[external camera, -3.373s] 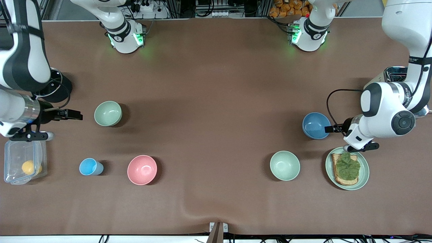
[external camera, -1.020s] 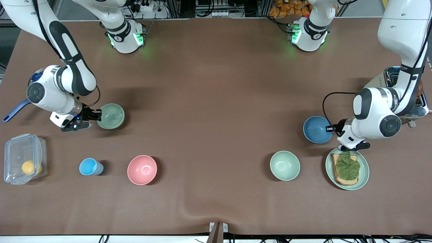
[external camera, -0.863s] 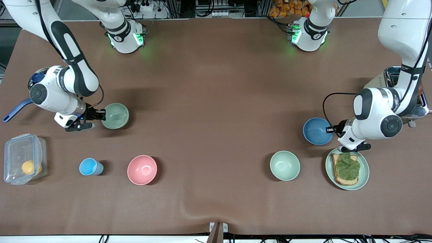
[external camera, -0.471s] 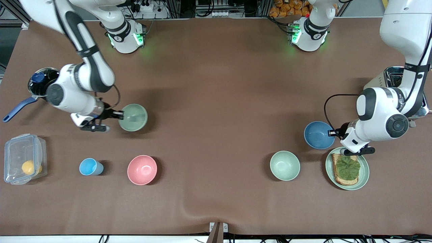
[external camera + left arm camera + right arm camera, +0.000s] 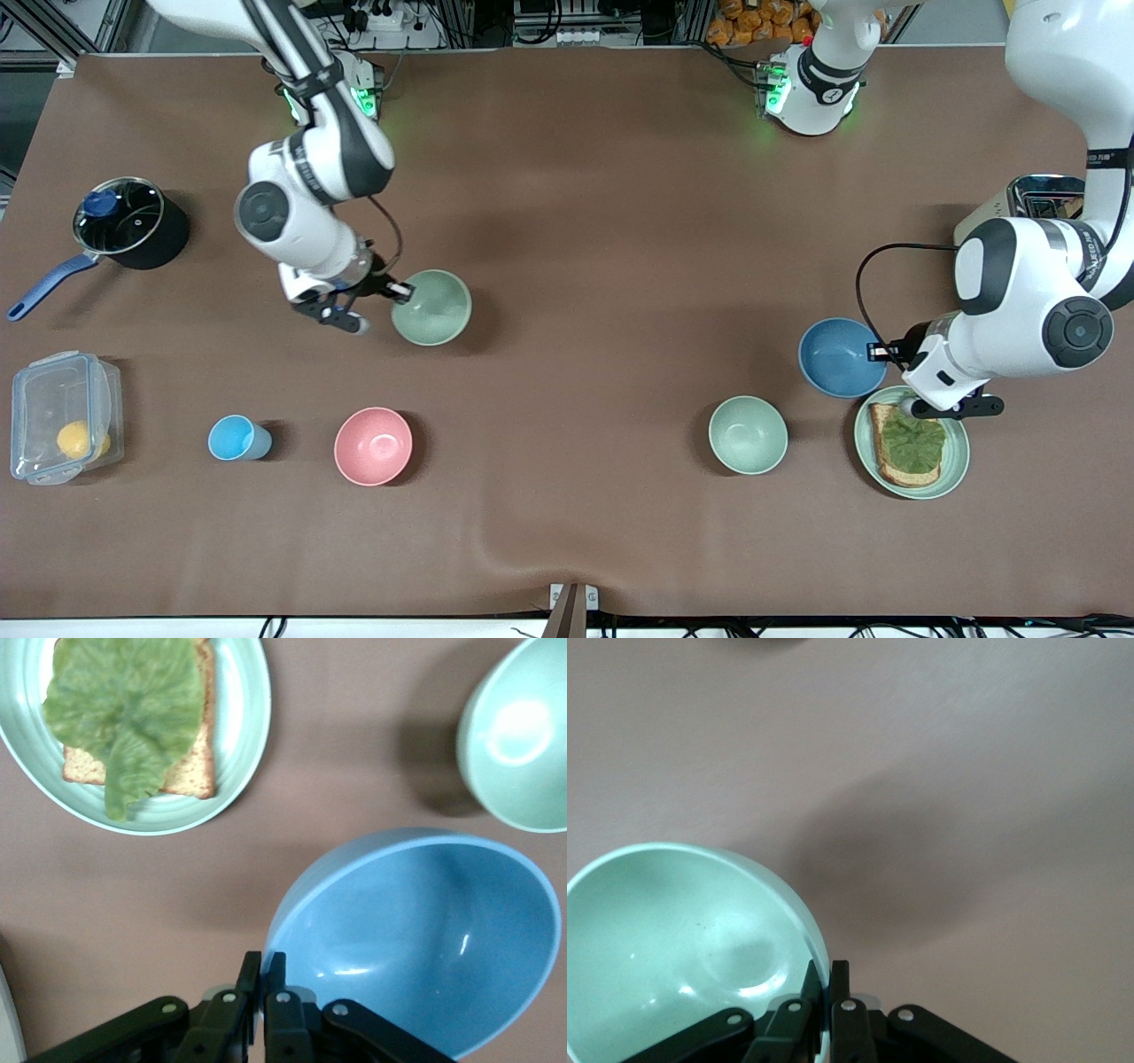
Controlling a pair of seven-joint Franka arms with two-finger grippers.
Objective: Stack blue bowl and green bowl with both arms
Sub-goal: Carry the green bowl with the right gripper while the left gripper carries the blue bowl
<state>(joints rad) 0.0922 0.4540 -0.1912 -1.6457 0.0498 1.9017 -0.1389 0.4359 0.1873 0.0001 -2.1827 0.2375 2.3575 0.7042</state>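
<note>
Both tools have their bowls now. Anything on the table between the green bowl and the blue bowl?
Nothing visible. The stretch between the green bowl in the right tool and the blue bowl in the left tool is bare cloth; the mint bowl sits nearer the camera.

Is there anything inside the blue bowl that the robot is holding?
No, in the left wrist view the blue bowl is bare inside, its rim pinched by the left tool.

four bowls are in view: one blue bowl point(image 5: 837, 359) and one green bowl point(image 5: 434, 308) held above the counter by the arms, and one paler mint bowl point(image 5: 748, 434) and one pink bowl point(image 5: 373, 446) on it. there is one light-blue cup point(image 5: 236, 438), one mint plate point(image 5: 955, 452) carrying one slice of toast point(image 5: 895, 470) under one lettuce leaf point(image 5: 912, 439), one black pot point(image 5: 133, 223) in the frame's upper left, one clear lidded box point(image 5: 62, 416) with one yellow fruit point(image 5: 74, 439) inside, and two robot arms.
</note>
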